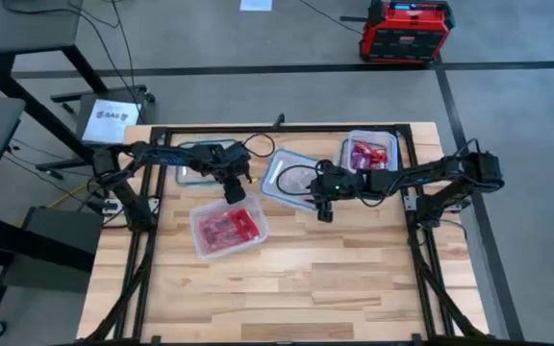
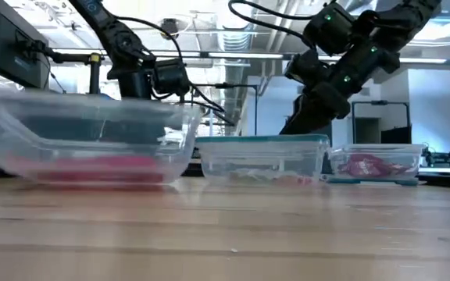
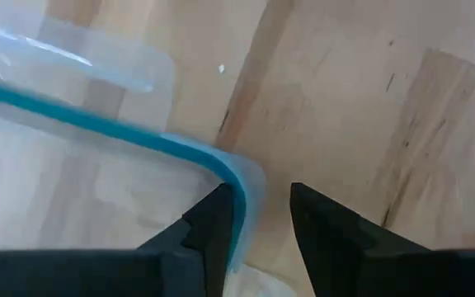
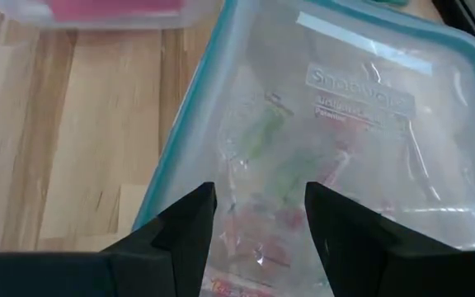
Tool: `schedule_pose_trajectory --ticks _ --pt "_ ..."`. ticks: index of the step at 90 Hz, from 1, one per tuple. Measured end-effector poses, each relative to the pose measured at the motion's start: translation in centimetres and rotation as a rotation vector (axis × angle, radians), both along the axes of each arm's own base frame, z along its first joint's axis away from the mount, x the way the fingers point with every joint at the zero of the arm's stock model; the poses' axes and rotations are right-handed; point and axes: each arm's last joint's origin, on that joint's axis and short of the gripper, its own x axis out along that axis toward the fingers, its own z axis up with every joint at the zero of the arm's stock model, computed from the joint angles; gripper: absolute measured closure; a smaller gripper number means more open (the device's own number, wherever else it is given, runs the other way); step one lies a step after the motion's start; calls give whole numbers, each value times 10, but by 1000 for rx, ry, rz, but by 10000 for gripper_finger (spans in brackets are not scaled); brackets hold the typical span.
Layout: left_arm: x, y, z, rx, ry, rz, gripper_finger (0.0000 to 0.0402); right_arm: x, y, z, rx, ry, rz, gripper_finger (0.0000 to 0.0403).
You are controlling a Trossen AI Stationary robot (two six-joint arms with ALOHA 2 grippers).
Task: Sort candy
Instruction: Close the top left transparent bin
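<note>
Red candy (image 1: 227, 227) fills an open clear tub (image 2: 92, 144) near the table's middle left. More red candy (image 1: 371, 152) lies in a tub at the far right. A clear tub with a teal-rimmed lid (image 4: 345, 124) stands between them, and a few green and red candies (image 4: 262, 140) show through the lid. My right gripper (image 4: 261, 188) hangs open just above that lid's near right part. My left gripper (image 3: 258, 190) stands open at the corner of another teal-rimmed clear container (image 3: 97, 190), which shows only wood through it. My left gripper has the teal rim's rounded corner (image 3: 239, 186) between its fingers, close beside one finger (image 3: 213, 219). The fingers come from above, pointing down. I cannot tell whether that finger touches the rim.
Black frame rails (image 1: 152, 221) run along the table's left, right and far sides. The near half of the wooden tabletop (image 1: 287, 288) is bare. A red and black box (image 1: 404, 31) stands on the floor beyond the table.
</note>
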Motion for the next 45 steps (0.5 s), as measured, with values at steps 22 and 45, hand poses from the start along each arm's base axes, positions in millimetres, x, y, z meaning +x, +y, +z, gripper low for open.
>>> schedule_pose_trajectory --ticks 22,45 --pt "-2 2 -1 24 24 20 392 -1 0 0 2 7 -2 223" --pt "8 1 17 44 57 3 401 -1 0 0 2 7 -2 223"
